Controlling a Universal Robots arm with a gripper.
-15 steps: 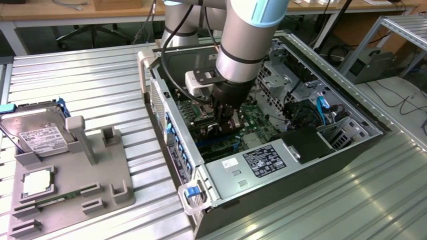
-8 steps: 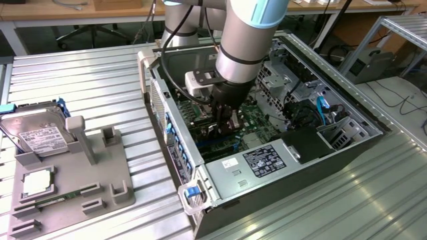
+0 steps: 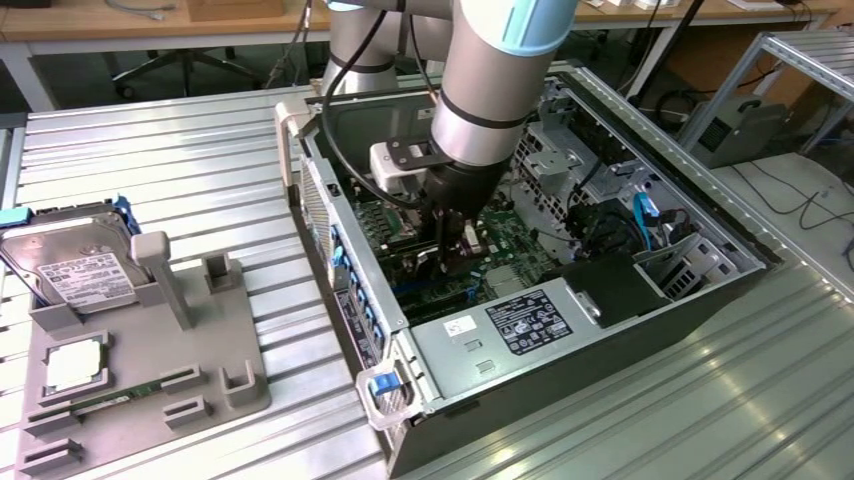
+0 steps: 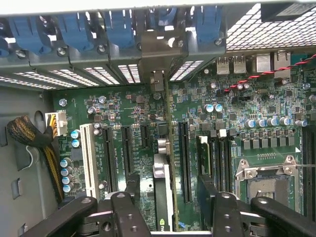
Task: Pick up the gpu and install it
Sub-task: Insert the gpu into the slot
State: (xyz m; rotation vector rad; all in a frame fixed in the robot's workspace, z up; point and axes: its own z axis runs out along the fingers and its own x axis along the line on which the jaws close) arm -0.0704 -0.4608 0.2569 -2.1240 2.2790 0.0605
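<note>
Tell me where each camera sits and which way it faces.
Exterior view: high off the arm, looking down into the open computer case; the arm reaches into it.
Wrist view: on the wrist, looking straight down onto the motherboard; the open fingers flank the gpu, seen edge-on.
Shared: the motherboard.

gpu (image 4: pixel 163 197) is seen edge-on: thin black card, stood upright on the green motherboard (image 4: pixel 256 113) in line with a long expansion slot. Silver bracket end is set against the rear slot panel (image 4: pixel 113 74). Full seating can't be confirmed.
</note>
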